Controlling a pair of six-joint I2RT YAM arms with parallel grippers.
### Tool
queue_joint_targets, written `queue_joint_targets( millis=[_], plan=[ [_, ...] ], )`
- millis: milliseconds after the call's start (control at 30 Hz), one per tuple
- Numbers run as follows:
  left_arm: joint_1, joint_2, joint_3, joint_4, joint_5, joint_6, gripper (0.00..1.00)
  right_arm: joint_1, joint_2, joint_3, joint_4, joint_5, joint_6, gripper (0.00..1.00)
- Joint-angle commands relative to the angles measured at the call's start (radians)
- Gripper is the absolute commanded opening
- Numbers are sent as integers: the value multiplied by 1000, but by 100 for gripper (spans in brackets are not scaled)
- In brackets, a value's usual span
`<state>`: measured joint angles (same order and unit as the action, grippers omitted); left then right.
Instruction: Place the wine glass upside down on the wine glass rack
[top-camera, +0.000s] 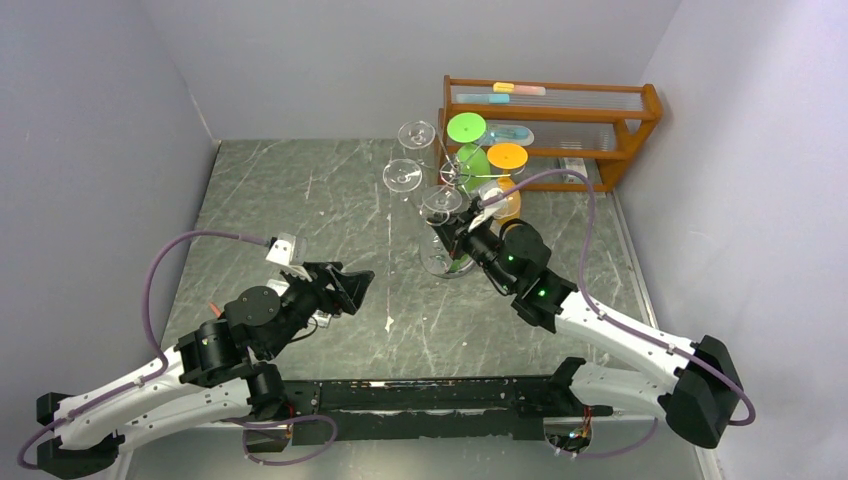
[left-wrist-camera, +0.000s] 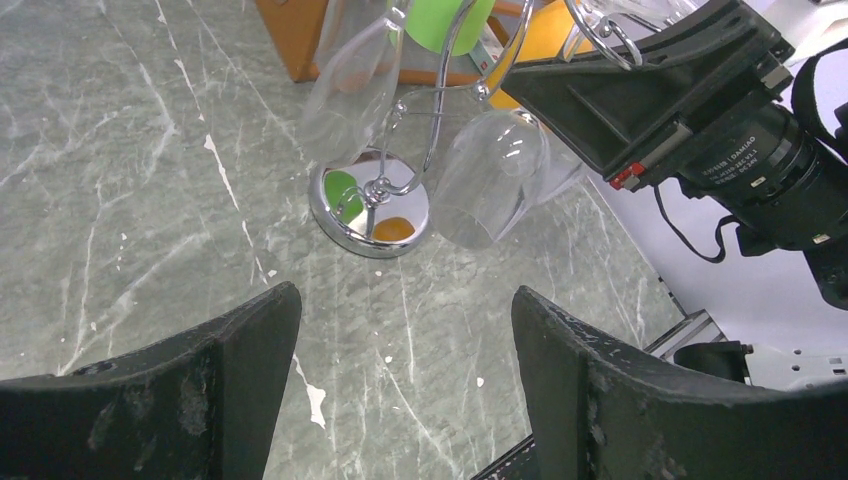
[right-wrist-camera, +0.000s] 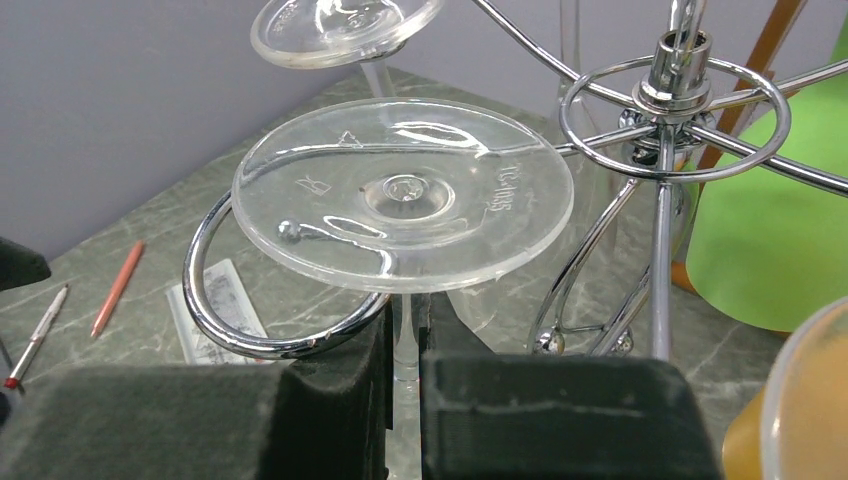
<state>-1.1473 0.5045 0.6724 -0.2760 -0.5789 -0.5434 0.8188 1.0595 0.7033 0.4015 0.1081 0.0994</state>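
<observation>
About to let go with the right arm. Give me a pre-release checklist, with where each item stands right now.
1. Right gripper shut on the wine glass stem: ok.
2. Glass upside down, foot on top, bowl hanging below: ok.
3. Stem inside the curled arm of the wine glass rack: not yet.
4. Foot resting on the wire rather than floating above it: cannot tell.
5. Bowl apart from the neighbouring clear glass: ok.
6. Left gripper open and away from the rack: ok.
</observation>
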Motion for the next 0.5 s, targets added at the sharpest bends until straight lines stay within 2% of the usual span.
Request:
queue_joint_targets(
  millis=[0,233,467],
  plan=[
    [-2,3,11,-8,4,-10,81,3,-39,-22,142,-78,-17,0],
    [-2,14,11,43,19,-9,83,4,-24,-4,150,-45,-9,2],
    [-2,93,38,175,72,-70,84,6,-14,25,129,25,17,5]
  ],
)
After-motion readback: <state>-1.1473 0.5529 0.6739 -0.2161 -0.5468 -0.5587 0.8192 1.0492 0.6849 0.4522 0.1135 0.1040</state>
